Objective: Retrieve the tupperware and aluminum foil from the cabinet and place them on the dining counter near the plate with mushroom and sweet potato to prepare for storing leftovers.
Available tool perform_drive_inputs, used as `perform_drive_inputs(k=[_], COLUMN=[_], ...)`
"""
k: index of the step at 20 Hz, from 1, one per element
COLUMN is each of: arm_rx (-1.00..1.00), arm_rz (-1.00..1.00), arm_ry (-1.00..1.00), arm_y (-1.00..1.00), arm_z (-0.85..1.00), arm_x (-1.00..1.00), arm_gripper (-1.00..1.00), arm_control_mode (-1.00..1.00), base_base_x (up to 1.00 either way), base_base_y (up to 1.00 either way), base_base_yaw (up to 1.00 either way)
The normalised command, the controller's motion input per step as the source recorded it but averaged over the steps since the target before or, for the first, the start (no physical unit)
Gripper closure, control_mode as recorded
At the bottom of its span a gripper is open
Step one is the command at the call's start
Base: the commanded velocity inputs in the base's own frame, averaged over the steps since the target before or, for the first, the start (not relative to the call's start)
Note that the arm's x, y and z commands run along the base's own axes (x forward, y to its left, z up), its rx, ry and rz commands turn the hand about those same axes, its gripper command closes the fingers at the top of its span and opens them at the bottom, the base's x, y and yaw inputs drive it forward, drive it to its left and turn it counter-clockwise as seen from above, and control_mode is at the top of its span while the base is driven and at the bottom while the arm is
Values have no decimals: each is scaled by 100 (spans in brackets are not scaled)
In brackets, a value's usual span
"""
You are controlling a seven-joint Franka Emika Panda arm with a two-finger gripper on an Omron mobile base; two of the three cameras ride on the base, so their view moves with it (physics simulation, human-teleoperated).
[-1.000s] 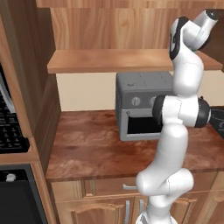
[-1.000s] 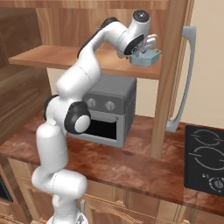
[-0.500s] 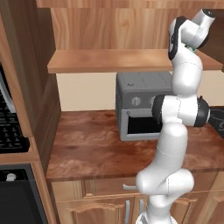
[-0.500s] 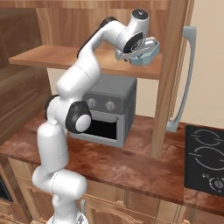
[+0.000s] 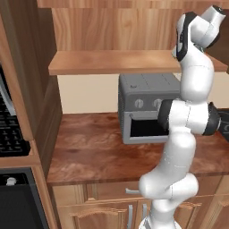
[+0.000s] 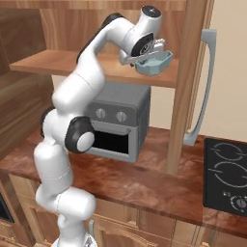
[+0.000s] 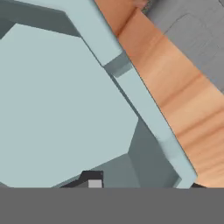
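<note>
My gripper (image 6: 153, 52) is shut on the wall of the tupperware (image 6: 155, 63), a pale blue-teal tub held tilted just above the front edge of the cabinet's wooden shelf (image 6: 67, 65). In the hand view the tub's inside (image 7: 65, 100) is very close. One dark fingertip (image 7: 92, 179) sits inside it, the other just beyond its rim (image 7: 144, 113), with the shelf wood (image 7: 188, 105) behind. In the left base view my arm (image 5: 194, 80) stands in front of the shelf (image 5: 116, 67) and hides the hand. The aluminum foil and the dining counter are out of view.
A grey toaster oven (image 6: 116, 120) stands on the reddish counter under the shelf. The cabinet's upright side panel (image 6: 185, 87) and its open door with a curved grey handle (image 6: 205, 87) are right of the tub. A black cooktop (image 6: 226, 176) lies at the right.
The wrist has rolled, and the tub has tipped and shifted slightly left with it. It stays in the grip above the shelf edge. The base views have not shifted.
</note>
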Motion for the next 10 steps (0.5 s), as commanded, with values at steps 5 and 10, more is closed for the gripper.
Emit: perform_drive_inputs(k=[5,10], arm_rx=[6,7], arm_rz=[5,8], arm_ry=[-26,-30], arm_y=[92,82], arm_z=[-79,-18], arm_x=[-100,-100], arm_gripper=[100,100], arm_control_mode=[-100,-100], base_base_x=[0,0], base_base_y=[0,0], base_base_yaw=[0,0])
